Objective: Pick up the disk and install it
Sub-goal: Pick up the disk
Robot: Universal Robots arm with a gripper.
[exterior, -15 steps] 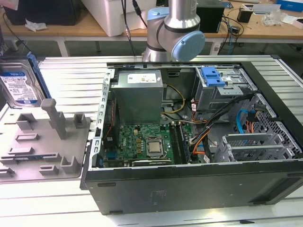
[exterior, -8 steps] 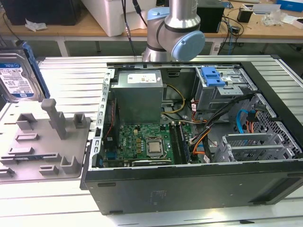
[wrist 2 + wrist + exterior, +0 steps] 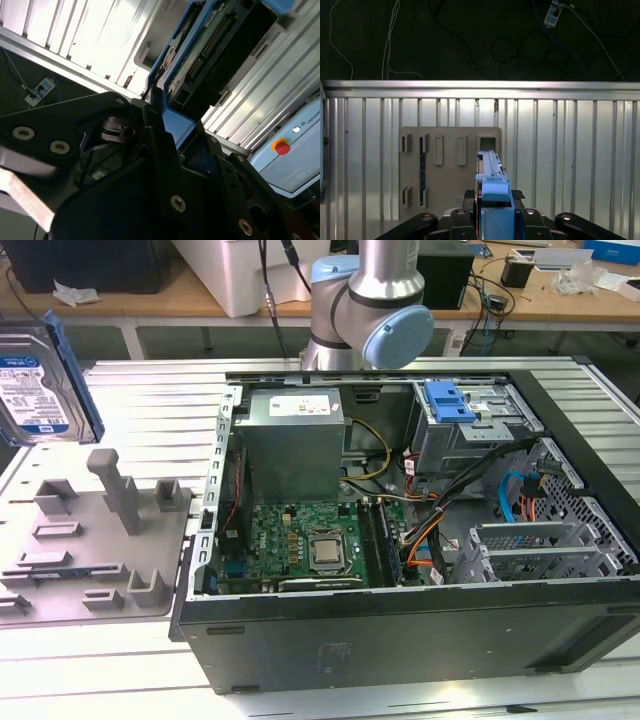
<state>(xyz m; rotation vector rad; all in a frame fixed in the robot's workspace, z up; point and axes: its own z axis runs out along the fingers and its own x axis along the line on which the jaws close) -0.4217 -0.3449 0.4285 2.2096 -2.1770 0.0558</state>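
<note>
Exterior view: the disk [image 3: 40, 390] hangs upright at the exterior view's left edge, above the grey fixture tray [image 3: 100, 560] on the desk [image 3: 150, 400], and the print on its white-and-blue label is too small to read. In the first wrist view the hand [image 3: 494, 197] is clamped on its blue carrier bracket.

The grey-and-blue jointed robot arm [image 3: 372, 300] carries a black gripper [image 3: 494, 199], its fingers [image 3: 160, 145] clamped on the blue-framed flat silver disk [image 3: 490, 167] held edge-on between them.
</note>
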